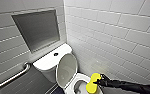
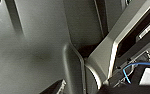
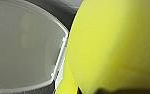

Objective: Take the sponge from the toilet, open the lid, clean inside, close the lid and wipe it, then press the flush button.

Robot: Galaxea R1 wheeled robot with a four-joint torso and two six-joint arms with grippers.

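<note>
Right gripper (image 1: pixel 99 80) was clamped on the yellow sponge (image 1: pixel 93 83), over the rim of the toilet (image 1: pixel 79 75); whether it touched the rim I could not tell. Lid (image 1: pixel 66 67) stood raised, leaning back toward the tank (image 1: pixel 49 60). In the right wrist view the sponge (image 3: pixel 116 42) sat close up, the lid's greyish underside (image 3: pixel 21 45) beyond. Grab bar (image 1: pixel 13 76) ran along the left wall.

Head view: bright, even, diffuse light with no hard shadows. The wall tiles (image 1: pixel 111 30) carry a faint sheen beside the raised lid (image 1: pixel 66 67). Grout lines bow toward the edges, a wide-angle distortion. The whole frame is soft. The niche (image 1: pixel 37 30) reads a shaded grey.
Left wrist view: dim, grey, low contrast, blurred.
Right wrist view: the sponge (image 3: pixel 116 42) is very close, out of focus and saturated yellow. The lid's underside is hazy with a pale reflection.
</note>
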